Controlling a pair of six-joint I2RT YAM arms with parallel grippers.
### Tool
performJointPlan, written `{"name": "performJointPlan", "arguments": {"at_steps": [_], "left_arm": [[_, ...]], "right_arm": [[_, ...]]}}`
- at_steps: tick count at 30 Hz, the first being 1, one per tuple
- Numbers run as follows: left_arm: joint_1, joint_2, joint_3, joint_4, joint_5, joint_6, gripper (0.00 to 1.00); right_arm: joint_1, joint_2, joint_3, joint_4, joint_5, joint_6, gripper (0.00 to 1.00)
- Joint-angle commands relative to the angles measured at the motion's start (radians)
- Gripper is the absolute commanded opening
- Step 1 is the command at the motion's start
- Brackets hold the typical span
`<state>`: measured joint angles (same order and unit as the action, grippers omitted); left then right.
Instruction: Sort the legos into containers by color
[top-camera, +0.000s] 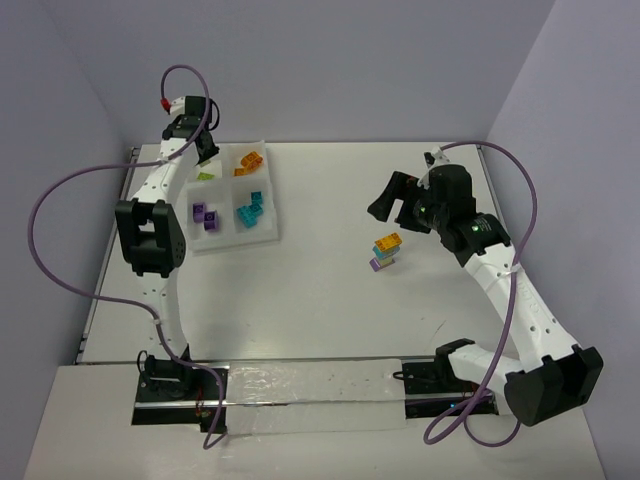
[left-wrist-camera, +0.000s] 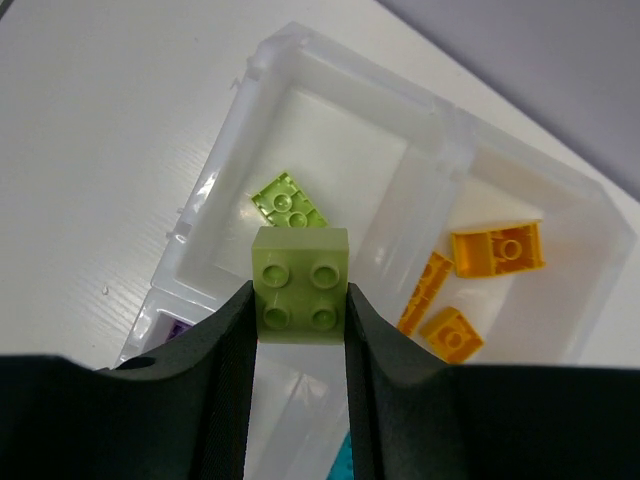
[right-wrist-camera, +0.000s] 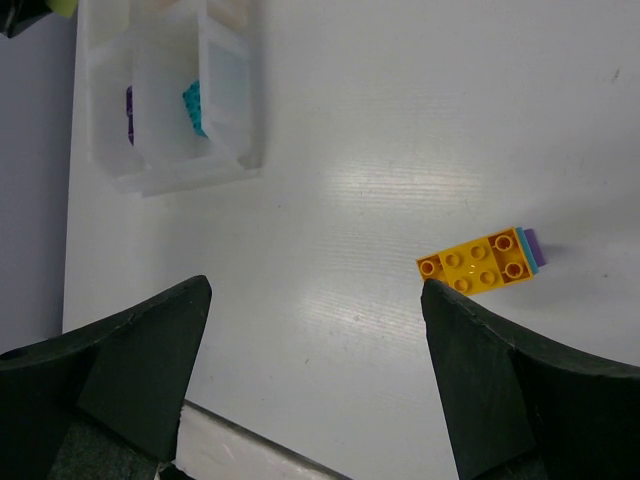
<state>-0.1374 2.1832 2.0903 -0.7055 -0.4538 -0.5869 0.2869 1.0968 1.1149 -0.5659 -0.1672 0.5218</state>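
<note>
White table (top-camera: 320, 300) carrying it all: the compartment tray (top-camera: 232, 243) sits at the far left, and an orange-teal-purple lego clump (top-camera: 385, 251) stands alone, well apart, right of centre.

Tray and brick tally
One tray (top-camera: 262, 230) of four compartments. Lime brick (left-wrist-camera: 288, 202): two. Orange brick (left-wrist-camera: 497, 250): three loose. Purple brick (top-camera: 198, 211): two loose. Teal brick (top-camera: 250, 207): a cluster, number unclear. One stack (top-camera: 384, 252) of orange, teal and purple layers.

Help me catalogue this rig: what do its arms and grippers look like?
The left arm and right arm have white links and black joint housings; a purple cable loops along each. The left gripper and right gripper have broad matte-black fingers.
</note>
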Motion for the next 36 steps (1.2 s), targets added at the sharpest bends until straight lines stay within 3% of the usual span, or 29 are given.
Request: {"name": "performJointPlan", "arguments": {"at_steps": [1,2,4,7,8,12,17,24,27,30,36], "left_arm": [[0.018,0.051,0.053,0.035,-0.006,0.025,0.10],[0.021,0.059,0.056,0.035,-0.006,0.024,0.20],[0.026,0.071,0.050,0.047,-0.003,0.028,0.58],[0.027,0.064,0.035,0.066,0.009,0.044,0.85],[0.027,0.054,0.029,0.073,0.018,0.047,0.89],[0.009,-0.044,-0.037,0.116,0.057,0.056,0.89],[-0.070,-0.249,-0.200,0.175,0.178,0.070,0.80],[-0.297,-0.379,-0.392,0.171,0.389,0.088,0.80],[-0.409,-0.422,-0.466,0.222,0.530,0.137,0.82],[-0.561,-0.405,-0.427,0.186,0.582,0.220,0.86],[-0.703,-0.328,-0.320,0.153,0.618,0.344,0.93]], "right_arm": [[-0.011,0.014,0.045,0.003,0.025,-0.014,0.93],[-0.011,0.021,0.048,0.001,0.026,-0.013,0.93],[-0.011,0.030,0.058,0.000,0.025,-0.014,0.93],[-0.011,0.046,0.070,0.000,0.021,-0.012,0.93],[-0.011,0.051,0.074,0.000,0.020,-0.011,0.93],[-0.011,0.056,0.077,0.003,0.017,-0.005,0.93],[-0.011,0.033,0.066,-0.004,0.053,-0.009,0.93],[-0.024,0.023,0.060,-0.101,0.164,-0.011,0.93],[-0.036,-0.009,0.023,-0.171,0.306,0.072,0.93],[-0.098,-0.040,-0.018,-0.247,0.420,0.177,0.93],[-0.224,-0.084,-0.090,-0.367,0.537,0.299,0.94]]}}
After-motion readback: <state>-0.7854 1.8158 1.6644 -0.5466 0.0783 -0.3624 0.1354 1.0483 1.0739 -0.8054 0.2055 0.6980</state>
